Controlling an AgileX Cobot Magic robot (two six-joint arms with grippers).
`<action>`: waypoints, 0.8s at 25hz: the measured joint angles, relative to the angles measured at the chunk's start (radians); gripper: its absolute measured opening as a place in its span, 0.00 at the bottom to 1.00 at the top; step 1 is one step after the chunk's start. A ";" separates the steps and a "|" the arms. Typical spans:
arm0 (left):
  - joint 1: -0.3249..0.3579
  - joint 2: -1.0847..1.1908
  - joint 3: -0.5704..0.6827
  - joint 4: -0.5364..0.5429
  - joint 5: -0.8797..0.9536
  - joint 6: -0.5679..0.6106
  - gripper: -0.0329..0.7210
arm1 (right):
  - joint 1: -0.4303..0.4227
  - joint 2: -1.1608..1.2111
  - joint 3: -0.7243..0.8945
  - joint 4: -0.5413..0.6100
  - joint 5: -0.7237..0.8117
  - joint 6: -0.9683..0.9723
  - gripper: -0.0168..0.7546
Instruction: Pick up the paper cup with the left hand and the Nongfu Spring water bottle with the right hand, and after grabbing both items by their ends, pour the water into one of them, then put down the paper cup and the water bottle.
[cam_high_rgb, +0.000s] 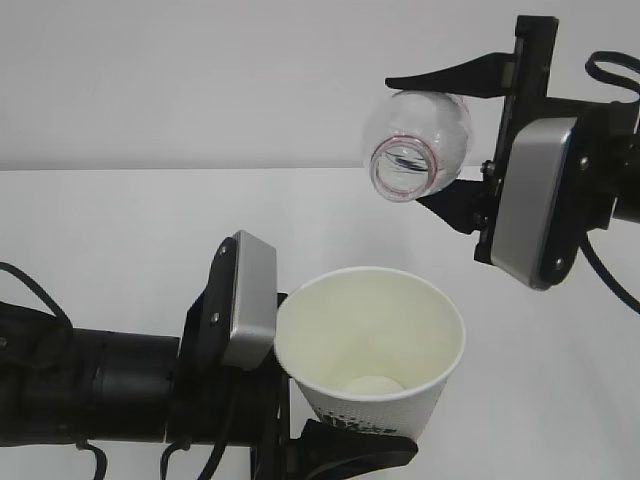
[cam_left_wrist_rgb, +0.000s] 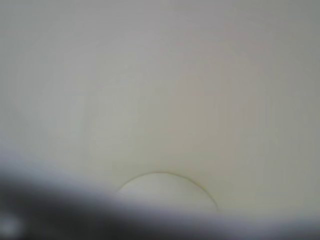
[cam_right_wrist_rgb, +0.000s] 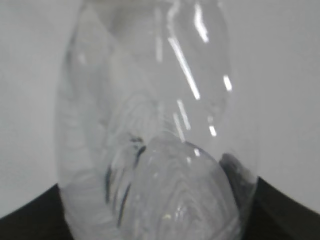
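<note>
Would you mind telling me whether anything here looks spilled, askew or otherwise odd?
No spill shows. The water bottle lies tipped in the right gripper, its open mouth facing the camera above the paper cup held by the left gripper, yet no stream is visible and the cup's bottom looks dry.

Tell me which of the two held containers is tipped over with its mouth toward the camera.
The Nongfu Spring water bottle, held high in the right claw. It lies tilted with its red-ringed opening facing out, while the paper cup in the left claw stands upright, mouth up.

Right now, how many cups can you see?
1. The cup is low in the middle, held in the left gripper, below the tilted bottle. None seems hidden.
</note>
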 joint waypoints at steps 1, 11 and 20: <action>0.000 0.000 0.000 0.000 0.000 0.000 0.70 | 0.000 0.000 0.000 0.003 0.000 0.000 0.70; 0.000 0.000 0.000 0.000 -0.004 -0.002 0.69 | 0.000 0.000 0.000 0.009 0.000 -0.002 0.70; 0.000 0.000 0.000 0.002 -0.027 -0.067 0.69 | 0.000 0.000 0.000 0.009 0.000 -0.064 0.70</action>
